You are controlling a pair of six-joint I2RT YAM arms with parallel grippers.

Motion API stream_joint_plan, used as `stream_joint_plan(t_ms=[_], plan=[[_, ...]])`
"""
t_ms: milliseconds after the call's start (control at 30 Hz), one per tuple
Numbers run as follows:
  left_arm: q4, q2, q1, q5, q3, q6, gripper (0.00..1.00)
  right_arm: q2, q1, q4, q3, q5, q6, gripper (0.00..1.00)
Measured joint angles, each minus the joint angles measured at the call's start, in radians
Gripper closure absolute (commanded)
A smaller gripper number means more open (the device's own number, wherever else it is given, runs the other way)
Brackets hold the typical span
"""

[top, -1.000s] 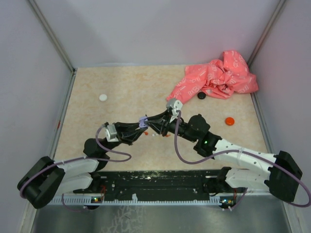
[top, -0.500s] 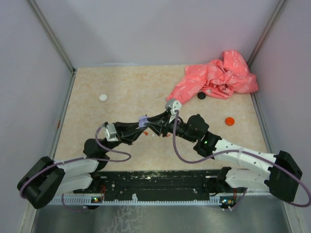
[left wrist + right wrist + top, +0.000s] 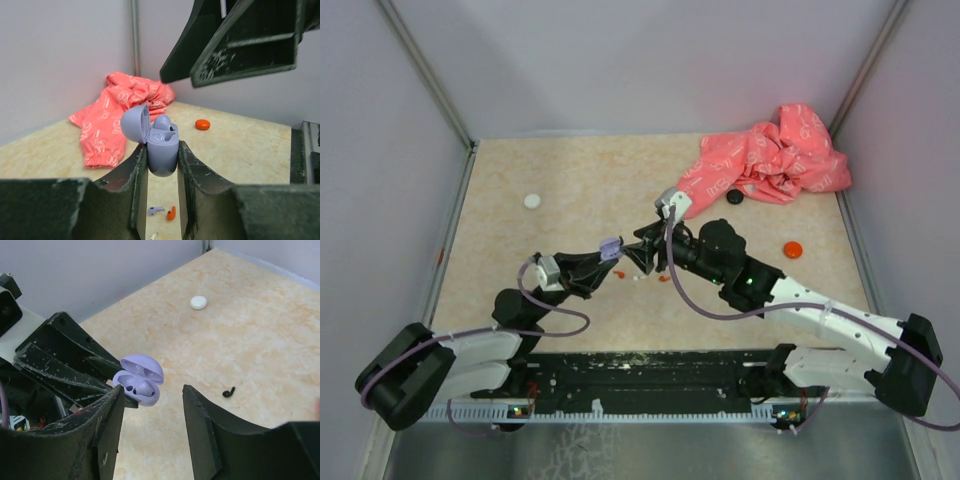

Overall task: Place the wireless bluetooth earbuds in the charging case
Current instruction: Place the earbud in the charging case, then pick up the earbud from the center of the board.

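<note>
1. The charging case (image 3: 162,147) is clamped low on its body by the left claw (image 3: 162,167), whose jaws are nearly closed on it, at centre frame above the worktop (image 3: 240,145).
2. Its long axis stands upright, with the lid swung back to the upper left and the cavity facing up.
3. The right claw (image 3: 152,390) is parted and empty, just beside the case.
4. A purple earbud (image 3: 156,210) and a red earbud (image 3: 171,214) lie at the lower centre. Another is possibly seated in the case.
5. The earbuds are judged light, hard and slick, and are best pinched across the bulb.
</note>
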Motion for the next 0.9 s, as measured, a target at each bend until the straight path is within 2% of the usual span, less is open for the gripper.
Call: stream_joint_plan(t_ms=[200, 400, 900], plan=[[-0.071, -0.014, 0.000, -0.109, -0.037, 0.004, 1.00, 0.008, -0.057, -0.159, 0.076, 0.021, -0.004, 0.49], [-0.196, -0.089, 0.000, -0.197, -0.044, 0.003, 1.00, 0.122, -0.152, -0.281, 0.076, 0.031, 0.004, 0.50], [-0.389, -0.203, 0.000, -0.294, -0.059, -0.005, 1.00, 0.483, -0.197, -0.330, 0.072, 0.058, -0.012, 0.56]])
